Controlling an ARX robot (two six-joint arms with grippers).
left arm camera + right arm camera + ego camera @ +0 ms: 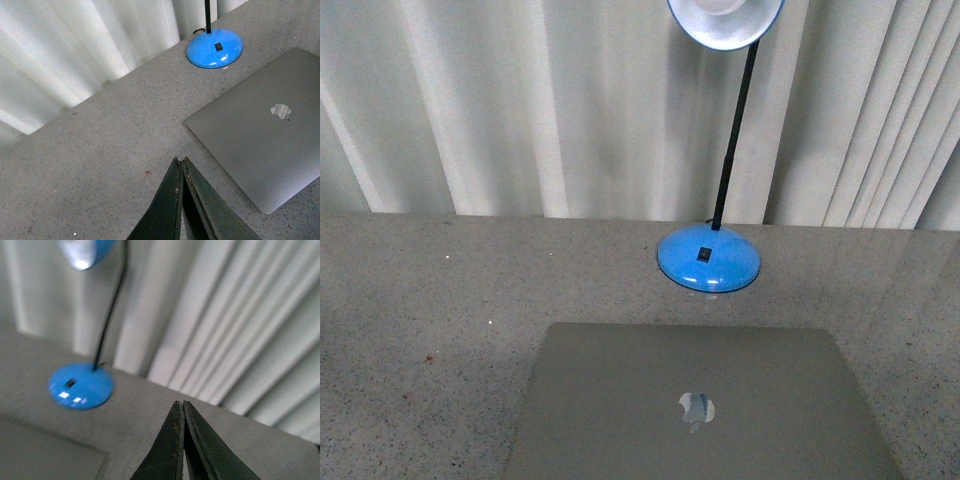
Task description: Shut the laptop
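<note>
In your front view, the laptop (705,405) lies flat and shut on a speckled grey countertop (430,300), lid up, with the pale apple logo (696,410) near the middle of the lid. Its near edge is cut off by the bottom of the frame, so you cannot see the hinge side or the front lip there. Just behind it, apart from it, stands a blue desk lamp: a round glossy base (708,258) with a small dark switch, a thin black stem (733,140), and a shade (725,20) whose top is cropped by the frame. White vertical blinds (520,110) fill the background. Neither arm shows in this view.

From your left wrist camera, the left gripper (181,161) hangs above bare countertop beside the laptop (260,125), not touching it. Its two dark fingers meet at the tips, pressed together with nothing between them. One corner of the laptop runs out of frame. The lamp base (214,48) sits past the laptop's far corner; its stem is cut off.

From your right wrist camera, which is somewhat blurred, the right gripper (180,403) also has its fingers closed tip to tip, holding nothing. A laptop corner (45,455) shows dimly at the edge, and the lamp base (81,386) beyond it.
</note>
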